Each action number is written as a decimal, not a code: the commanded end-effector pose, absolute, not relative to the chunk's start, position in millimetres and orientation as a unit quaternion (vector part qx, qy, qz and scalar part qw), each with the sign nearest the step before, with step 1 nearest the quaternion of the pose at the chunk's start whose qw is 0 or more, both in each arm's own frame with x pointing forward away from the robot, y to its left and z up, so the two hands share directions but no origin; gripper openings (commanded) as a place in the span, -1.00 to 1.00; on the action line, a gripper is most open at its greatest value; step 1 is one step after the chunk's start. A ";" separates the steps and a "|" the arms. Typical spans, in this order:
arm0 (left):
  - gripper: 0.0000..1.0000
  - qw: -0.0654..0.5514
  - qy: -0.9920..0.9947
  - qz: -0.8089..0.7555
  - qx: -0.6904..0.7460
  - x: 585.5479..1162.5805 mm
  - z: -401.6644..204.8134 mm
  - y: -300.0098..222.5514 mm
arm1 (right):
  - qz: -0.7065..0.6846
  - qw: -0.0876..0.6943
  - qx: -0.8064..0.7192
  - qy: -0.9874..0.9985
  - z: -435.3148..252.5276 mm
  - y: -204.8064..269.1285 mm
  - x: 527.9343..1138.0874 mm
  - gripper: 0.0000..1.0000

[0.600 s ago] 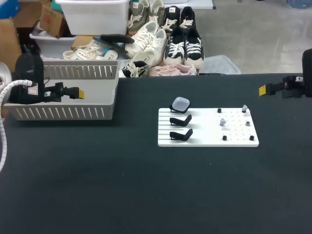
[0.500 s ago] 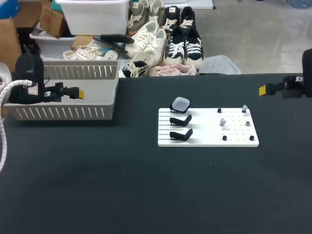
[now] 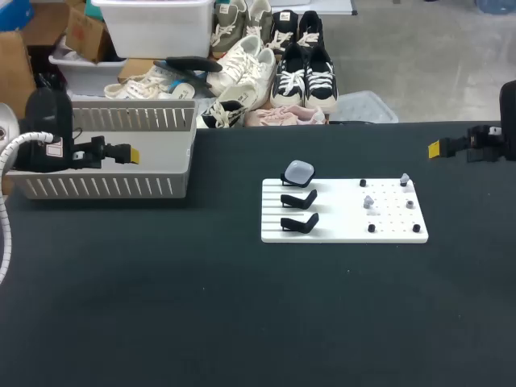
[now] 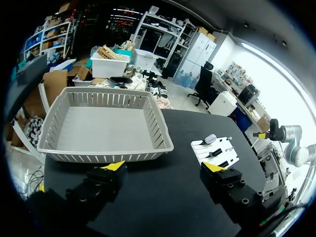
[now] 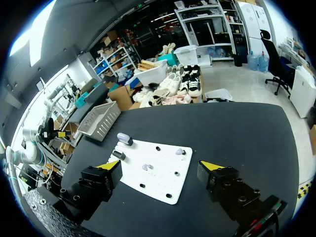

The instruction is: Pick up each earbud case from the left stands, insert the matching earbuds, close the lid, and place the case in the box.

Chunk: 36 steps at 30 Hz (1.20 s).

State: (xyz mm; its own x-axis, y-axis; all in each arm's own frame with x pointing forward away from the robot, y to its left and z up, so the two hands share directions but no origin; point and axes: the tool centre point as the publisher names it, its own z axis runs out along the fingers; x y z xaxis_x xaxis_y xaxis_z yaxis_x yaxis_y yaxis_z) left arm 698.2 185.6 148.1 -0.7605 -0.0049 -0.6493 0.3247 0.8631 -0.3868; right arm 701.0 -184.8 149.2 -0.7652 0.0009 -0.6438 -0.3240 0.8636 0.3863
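A white board [image 3: 347, 227] lies right of the table's middle. Three black stands sit on its left part. The rear stand holds a pale earbud case [image 3: 299, 171]; the two nearer stands [image 3: 299, 198] are bare. Small pale earbuds [image 3: 368, 201] rest among black pegs on the board's right part. My left gripper [image 3: 131, 153] hangs open over the grey basket's [image 3: 113, 187] right end. My right gripper [image 3: 435, 148] is open at the far right, well off the board. In the right wrist view the case [image 5: 124, 138] and earbuds [image 5: 179, 151] lie ahead of the open right gripper [image 5: 160, 165].
In the left wrist view the grey basket [image 4: 108, 157] lies just ahead of the open left gripper [image 4: 165, 167], with the board [image 4: 229, 148] farther off to one side. The basket's floor shows nothing in it. Black tabletop stretches around the board.
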 end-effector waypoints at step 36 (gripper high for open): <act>1.00 0.417 0.784 -0.291 0.355 754.7 193.8 111.7 | 0.246 0.331 -0.090 0.907 149.0 -185.1 701.2 1.00</act>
State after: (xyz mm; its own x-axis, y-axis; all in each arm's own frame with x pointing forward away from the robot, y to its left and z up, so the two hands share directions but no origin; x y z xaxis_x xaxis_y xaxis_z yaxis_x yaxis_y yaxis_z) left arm 741.2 118.0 197.0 -0.4729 0.2979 -0.8292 0.6779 0.7242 -0.1265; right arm 701.0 -184.8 149.2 -0.7651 0.0008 -0.6439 -0.3240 0.8637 0.3861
